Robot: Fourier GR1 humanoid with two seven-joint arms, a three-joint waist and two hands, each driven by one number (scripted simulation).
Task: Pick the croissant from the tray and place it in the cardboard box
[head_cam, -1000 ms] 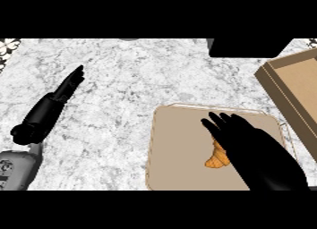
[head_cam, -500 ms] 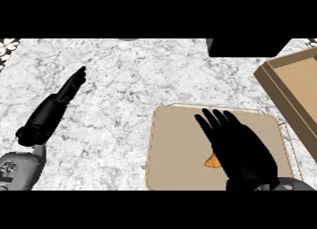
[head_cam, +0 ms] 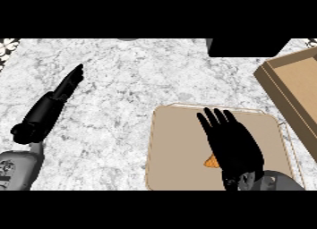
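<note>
The right hand (head_cam: pixel 231 142), fingers straight, is covering the croissant (head_cam: pixel 212 162) on the tray (head_cam: pixel 177 147); light, flaky and crushable, it probably wants gripping across its thick middle.

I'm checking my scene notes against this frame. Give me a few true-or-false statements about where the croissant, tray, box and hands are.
1. The croissant lies on the tray. True.
2. The right hand covers most of the croissant, fingers straight. True.
3. The croissant is inside the cardboard box. False: it is on the tray.
4. The left hand is over the tray. False: it is over the marble counter, left of the tray.
5. The box sits left of the tray. False: right.
</note>
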